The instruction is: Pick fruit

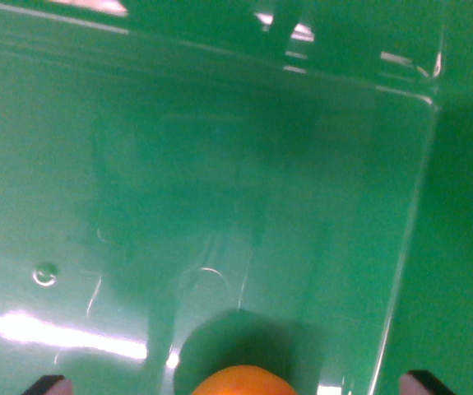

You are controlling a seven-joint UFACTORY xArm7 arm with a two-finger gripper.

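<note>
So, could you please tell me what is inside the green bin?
Only an orange fruit shows, at the bottom edge on the green bin floor. Its lower part is cut off.

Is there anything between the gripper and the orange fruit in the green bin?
Nothing visible stands in the way. The orange fruit lies at the bottom edge of the wrist view, between the two fingertips of the gripper. The floor of the green bin around it is bare. The fingers do not touch it.
</note>
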